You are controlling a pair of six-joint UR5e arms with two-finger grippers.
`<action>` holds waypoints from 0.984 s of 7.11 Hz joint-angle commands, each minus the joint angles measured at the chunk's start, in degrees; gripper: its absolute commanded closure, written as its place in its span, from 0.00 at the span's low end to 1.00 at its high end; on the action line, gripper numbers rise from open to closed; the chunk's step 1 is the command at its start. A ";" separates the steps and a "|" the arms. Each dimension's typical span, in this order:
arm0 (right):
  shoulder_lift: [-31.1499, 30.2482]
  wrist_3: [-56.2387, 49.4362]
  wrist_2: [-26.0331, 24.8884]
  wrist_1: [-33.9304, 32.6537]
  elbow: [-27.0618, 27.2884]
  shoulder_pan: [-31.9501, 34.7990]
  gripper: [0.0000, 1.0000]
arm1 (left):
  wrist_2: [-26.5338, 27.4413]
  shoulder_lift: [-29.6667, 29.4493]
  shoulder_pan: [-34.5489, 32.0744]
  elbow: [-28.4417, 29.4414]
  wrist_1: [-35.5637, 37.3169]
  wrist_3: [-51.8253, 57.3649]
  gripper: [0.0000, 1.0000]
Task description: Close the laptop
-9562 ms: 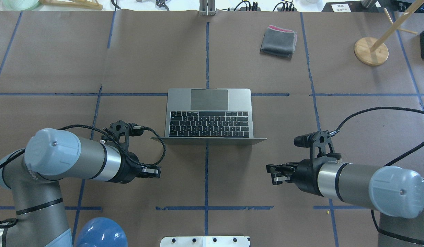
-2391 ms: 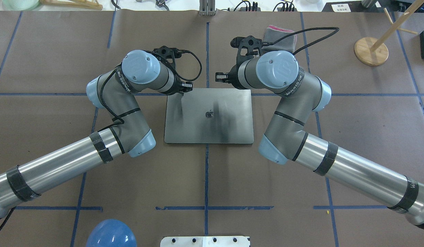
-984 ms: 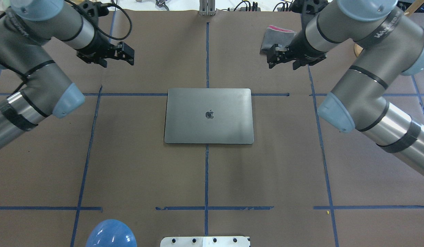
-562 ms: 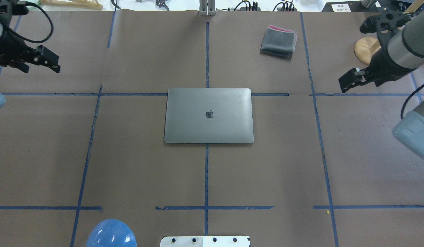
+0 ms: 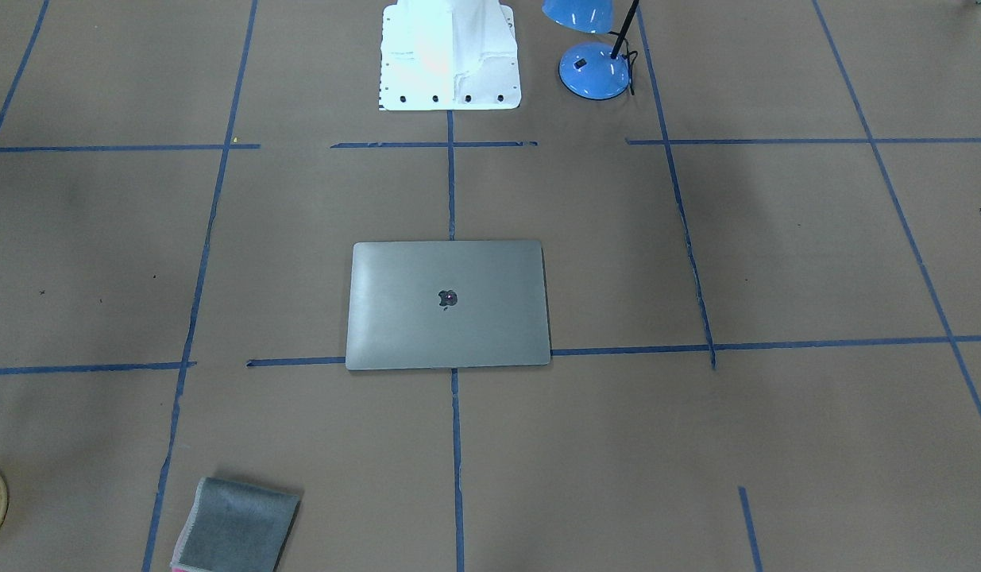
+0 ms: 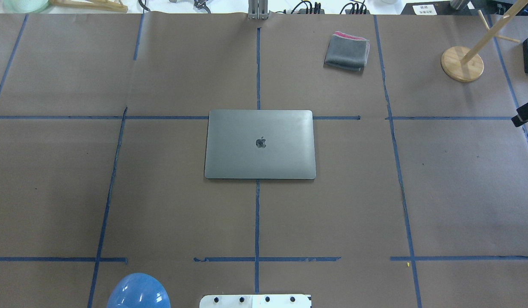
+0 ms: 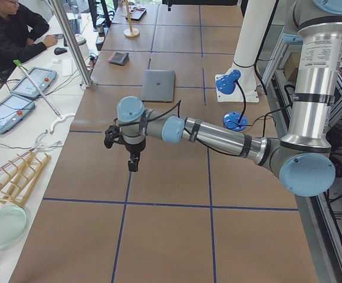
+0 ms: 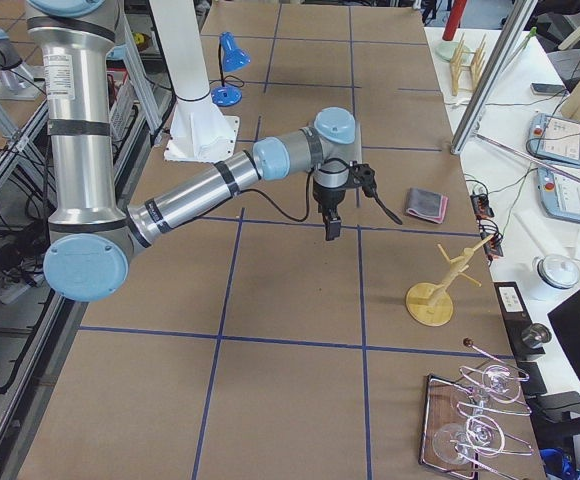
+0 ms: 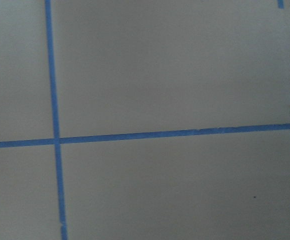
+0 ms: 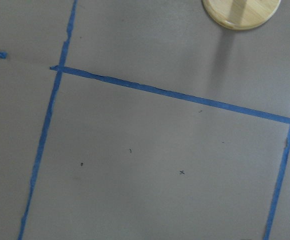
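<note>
My left pincer [image 7: 133, 164] and right pincer [image 8: 331, 227] point straight down over the table [image 6: 161, 205], and I cannot tell whether either is open or closed. Both have swung farther out from the laptop [image 6: 260, 144] than a moment ago, my arms stretched level toward the table ends. The one laptop lies closed, flat at the table's middle, with one folded cloth [image 6: 346, 52] well apart from it.
</note>
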 commanded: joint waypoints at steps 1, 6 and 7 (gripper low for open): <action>-1.31 -13.40 6.39 0.04 -7.94 7.88 0.00 | -2.34 1.60 -4.85 5.62 0.17 7.26 0.00; -4.12 -14.24 5.62 4.21 -23.75 17.73 0.00 | -1.82 3.37 -4.85 5.97 0.35 7.00 0.00; -4.38 -14.24 5.36 10.34 -26.67 18.28 0.00 | -1.82 3.37 -4.85 5.88 0.35 7.00 0.00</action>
